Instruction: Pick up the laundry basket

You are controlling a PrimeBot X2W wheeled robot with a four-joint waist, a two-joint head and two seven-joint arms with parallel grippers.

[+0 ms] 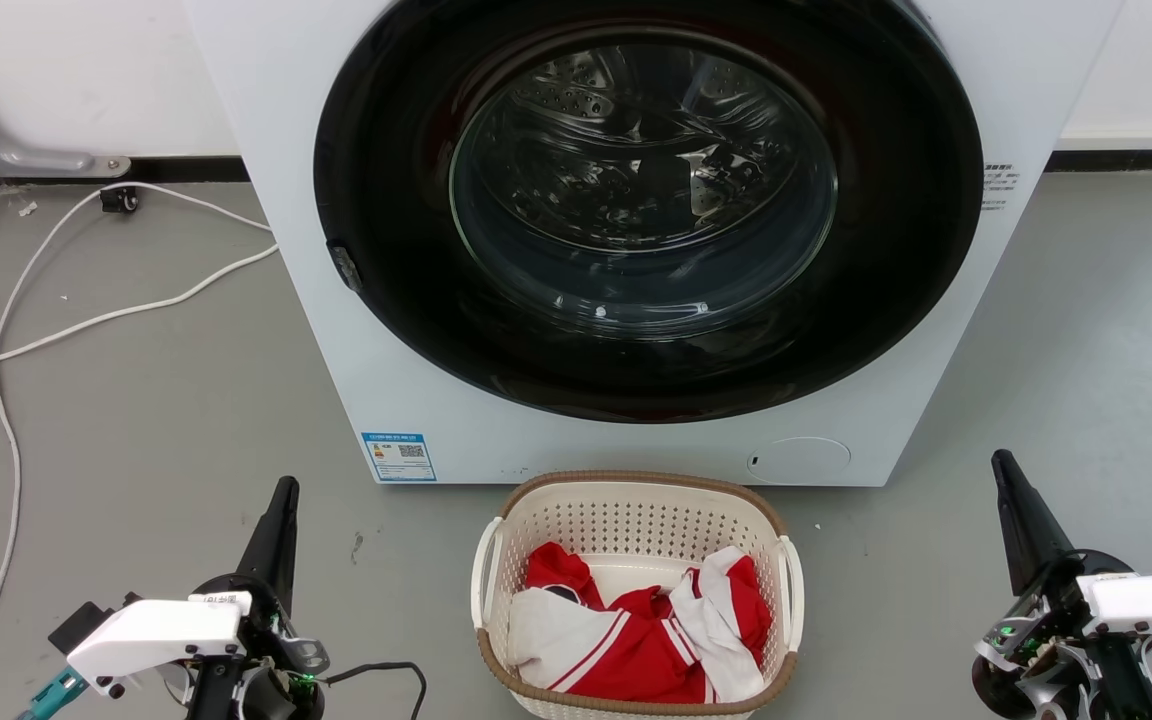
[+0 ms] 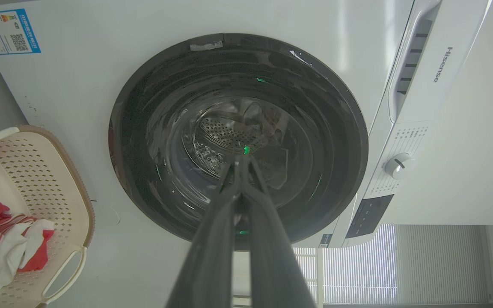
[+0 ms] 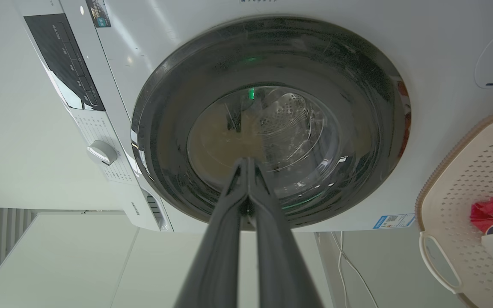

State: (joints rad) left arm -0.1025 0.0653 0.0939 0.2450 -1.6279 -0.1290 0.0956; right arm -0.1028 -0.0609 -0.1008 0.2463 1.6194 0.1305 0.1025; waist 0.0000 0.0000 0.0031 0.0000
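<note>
1. While both arms are waiting low at either side, the laundry basket [image 1: 636, 520] is sitting on the grey floor [image 1: 156, 430], just in front of the washing machine [image 1: 336, 380] and below its round dark door [image 1: 646, 200].
2. The machine is standing at the floor's far edge, backing onto the white wall [image 1: 86, 70].
3. Red and white clothes [image 1: 636, 640] are lying crumpled inside the basket, covering most of its bottom and staying below the brown rim.
4. The left gripper [image 1: 285, 490] is hanging to the basket's left, well apart from the white handle [image 1: 484, 570] on that side. Its two dark fingers are pressing together at the tips and gripping nothing, and they are pointing toward the machine's door.
5. The right gripper [image 1: 1002, 462] is hanging to the basket's right, also well apart from the handle there. Its fingers are likewise meeting at the tips, closed and empty, and aiming at the door.
6. A white cable [image 1: 86, 320] is trailing across the floor toward its left edge, far from the basket.
</note>
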